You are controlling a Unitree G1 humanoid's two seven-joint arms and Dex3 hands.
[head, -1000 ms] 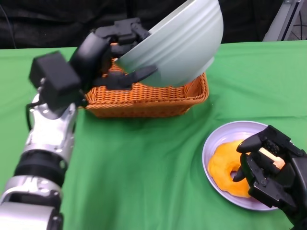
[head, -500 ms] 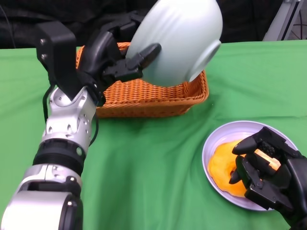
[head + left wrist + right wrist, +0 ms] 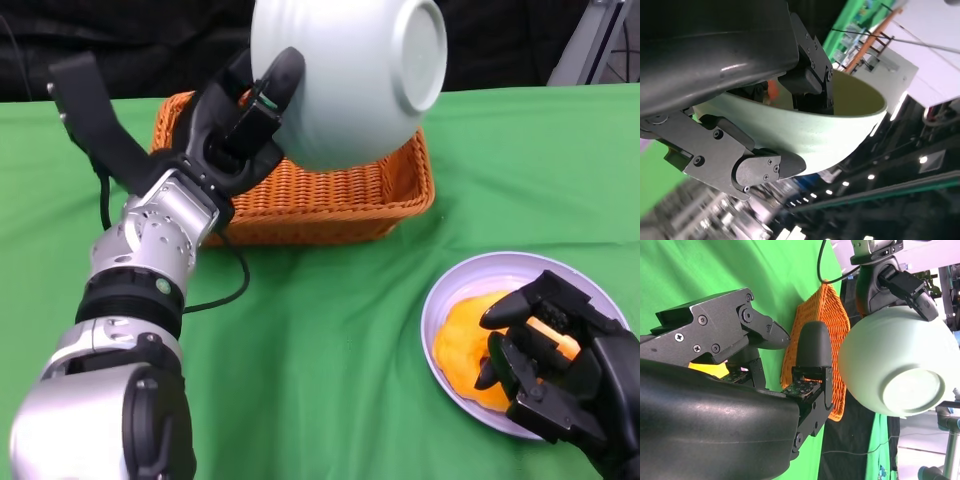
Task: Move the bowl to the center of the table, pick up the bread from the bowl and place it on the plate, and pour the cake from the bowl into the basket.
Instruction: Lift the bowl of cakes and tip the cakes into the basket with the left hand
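Observation:
My left hand (image 3: pixel 240 130) grips the pale green bowl (image 3: pixel 350 80) by its rim and holds it high above the orange wicker basket (image 3: pixel 300 200). The bowl is tipped far over, with its foot ring turned to the right and towards me. Its inside is hidden in the head view, and no view clearly shows the cake. The right wrist view shows the bowl (image 3: pixel 895 367) from underneath, above the basket (image 3: pixel 815 330). The yellow ring of bread (image 3: pixel 465 345) lies on the lilac plate (image 3: pixel 520 275). My right hand (image 3: pixel 560 370) hovers over the bread's near right side, fingers apart, holding nothing.
Green cloth covers the table. The basket stands at the back centre and the plate at the front right, close to the table's near edge. A black cable (image 3: pixel 225 290) hangs from my left forearm onto the cloth in front of the basket.
My left hand has turned the bowl further over above the basket, so its foot now faces me. My right hand has stayed where it was over the bread.

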